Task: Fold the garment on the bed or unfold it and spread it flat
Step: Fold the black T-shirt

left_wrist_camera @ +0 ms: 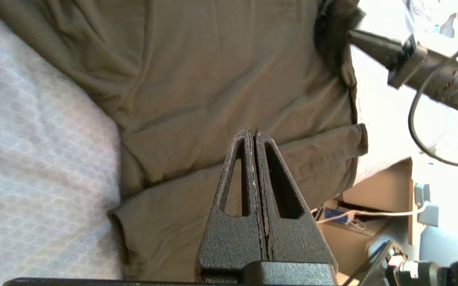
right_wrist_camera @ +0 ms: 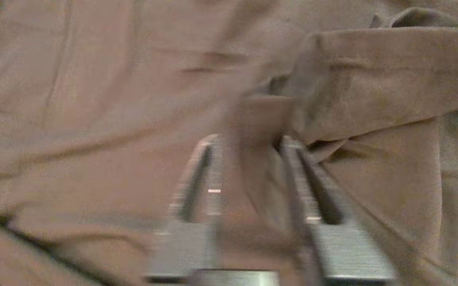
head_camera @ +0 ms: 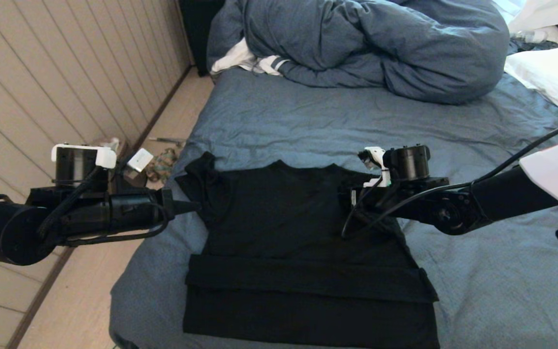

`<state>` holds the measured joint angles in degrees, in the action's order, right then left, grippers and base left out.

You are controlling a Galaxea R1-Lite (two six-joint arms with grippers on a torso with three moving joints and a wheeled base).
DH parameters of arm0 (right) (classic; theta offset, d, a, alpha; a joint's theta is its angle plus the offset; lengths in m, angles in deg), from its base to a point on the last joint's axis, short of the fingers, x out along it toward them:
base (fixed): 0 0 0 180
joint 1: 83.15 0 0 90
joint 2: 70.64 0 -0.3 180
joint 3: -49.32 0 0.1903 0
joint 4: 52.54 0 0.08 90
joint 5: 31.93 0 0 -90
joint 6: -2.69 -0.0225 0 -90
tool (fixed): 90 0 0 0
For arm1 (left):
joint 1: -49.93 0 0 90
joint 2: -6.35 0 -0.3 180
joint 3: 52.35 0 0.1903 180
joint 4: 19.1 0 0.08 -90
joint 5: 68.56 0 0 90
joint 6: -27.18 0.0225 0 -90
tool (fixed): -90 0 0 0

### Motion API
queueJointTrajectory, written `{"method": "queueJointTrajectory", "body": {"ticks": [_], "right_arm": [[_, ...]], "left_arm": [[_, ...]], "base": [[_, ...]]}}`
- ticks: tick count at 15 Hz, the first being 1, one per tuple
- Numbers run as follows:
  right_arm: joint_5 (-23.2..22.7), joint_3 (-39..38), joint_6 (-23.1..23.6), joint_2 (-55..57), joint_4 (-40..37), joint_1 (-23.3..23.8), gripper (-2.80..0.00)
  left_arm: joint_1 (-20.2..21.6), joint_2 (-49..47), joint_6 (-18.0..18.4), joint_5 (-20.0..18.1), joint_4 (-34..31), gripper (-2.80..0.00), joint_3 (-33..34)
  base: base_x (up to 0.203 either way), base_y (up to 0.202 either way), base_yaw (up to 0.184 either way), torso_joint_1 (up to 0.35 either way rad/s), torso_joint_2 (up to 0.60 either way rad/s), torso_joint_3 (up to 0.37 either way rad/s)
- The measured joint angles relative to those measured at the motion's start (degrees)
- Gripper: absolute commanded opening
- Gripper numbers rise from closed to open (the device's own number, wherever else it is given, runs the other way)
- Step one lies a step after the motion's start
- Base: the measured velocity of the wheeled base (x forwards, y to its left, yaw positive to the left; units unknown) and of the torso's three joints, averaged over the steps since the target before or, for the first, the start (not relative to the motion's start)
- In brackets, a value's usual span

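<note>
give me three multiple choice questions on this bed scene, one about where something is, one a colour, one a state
1. Where does the bunched duvet lie on the bed?
A. at the far end, beyond the shirt
B. on top of the shirt
C. on the floor beside the bed

2. What colour is the garment in the head view?
A. white
B. black
C. red

3. How do the fingers of the left gripper stand?
A. wide apart
C. pressed together with nothing between them
B. clamped on a sleeve

Answers:
1. A, since the head view shows the duvet heaped past the shirt's collar, apart from it.
2. B, since it lies dark against the blue-grey sheet.
3. C, since the left wrist view shows both fingers meeting along their length above the cloth.
</note>
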<state>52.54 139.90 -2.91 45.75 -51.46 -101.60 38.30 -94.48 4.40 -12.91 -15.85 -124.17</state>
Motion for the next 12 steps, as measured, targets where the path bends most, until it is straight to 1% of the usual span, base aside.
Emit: {"method": "queueJointTrajectory", "body": {"ticks": [4, 8, 11, 12], "right_arm": [[-0.46, -1.27, 0.08, -2.43, -0.35, -0.15, 0.0], [-0.61, -4.14, 0.11, -4.84, 0.04, -0.6, 0.0], [-1.04, -3.64, -1.0, -6.65, -0.22, -0.87, 0.0], [-0.83, -2.21, -2.11, -6.96, -0.39, -0.65, -2.8]], "left_arm": [[-0.05, 0.7, -0.01, -0.02, -0.04, -2.8, 0.33], [-0.02, 1.33, 0.0, -0.01, 0.0, -2.8, 0.72], [-0.02, 2.1, -0.01, 0.0, 0.02, -2.8, 1.09], [-0.02, 2.45, -0.02, -0.02, 0.0, -2.8, 1.28]], "base": [[0.0, 0.0, 0.0, 0.0, 0.0, 0.0], [0.0, 0.0, 0.0, 0.0, 0.0, 0.0], [0.0, 0.0, 0.0, 0.0, 0.0, 0.0], [0.0, 0.0, 0.0, 0.0, 0.0, 0.0]]}}
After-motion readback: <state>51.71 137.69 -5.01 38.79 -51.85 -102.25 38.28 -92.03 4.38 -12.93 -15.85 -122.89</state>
